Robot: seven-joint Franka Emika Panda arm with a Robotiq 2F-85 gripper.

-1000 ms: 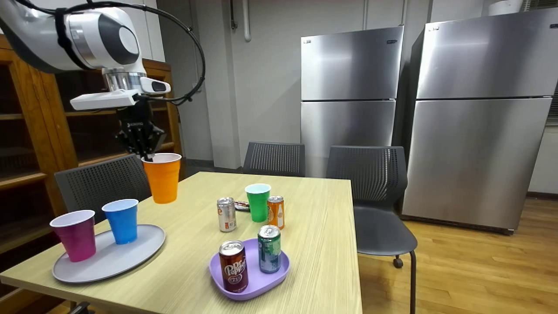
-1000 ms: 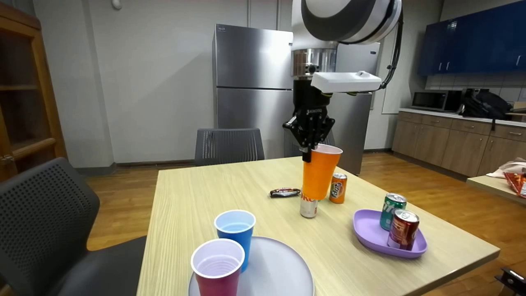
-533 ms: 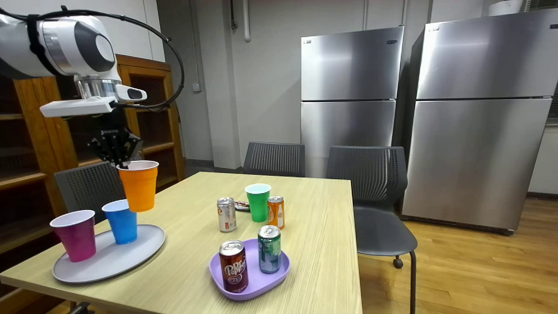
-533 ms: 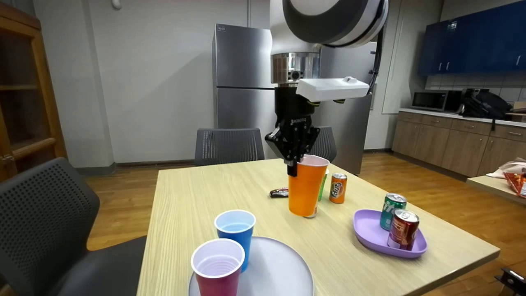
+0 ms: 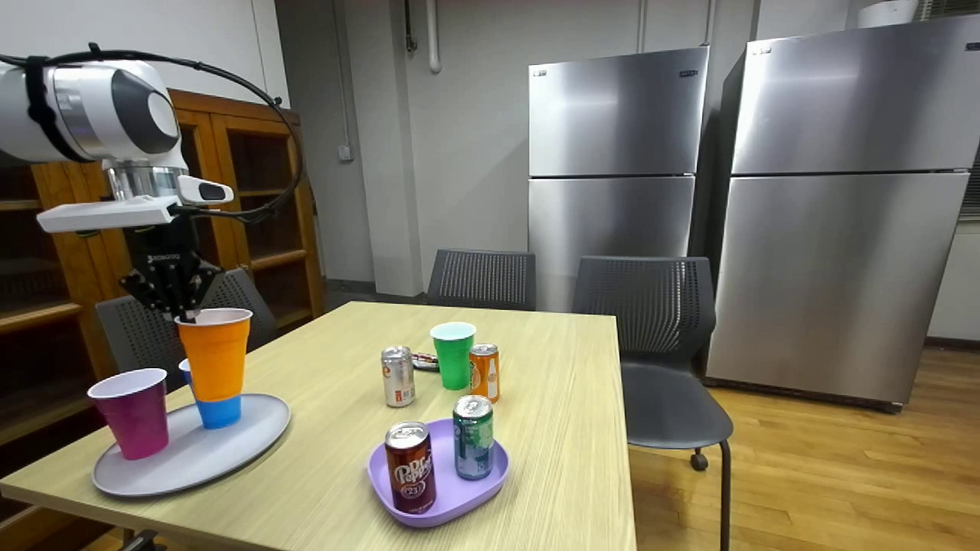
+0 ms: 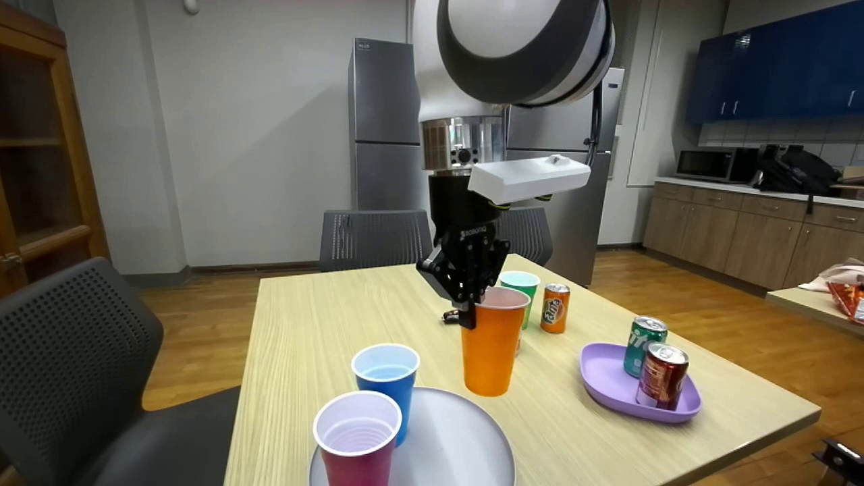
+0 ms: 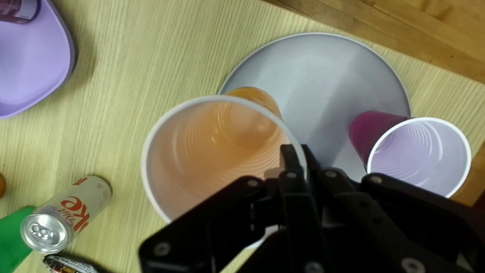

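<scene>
The orange cup (image 6: 491, 361), its rim pinched by the end effector (image 7: 300, 156), had come down to the lower centre of an exterior view, nearer the grey plate (image 6: 462, 439). At left in an exterior view it now hid much of the blue cup (image 5: 220, 414); the carry seemed unfinished.

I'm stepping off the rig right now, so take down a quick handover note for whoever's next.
Hand: shut on the orange cup, pinching it at the rim.
Where: orange cup held up off the table, near the plate's edge. Purple cup and blue cup stand on the grey plate. Green cup stands on the table by the Diet Coke can and Fanta can.
Done: orange cup lifted; two cups on the plate.
Left: orange cup not yet set down or let go.
</scene>
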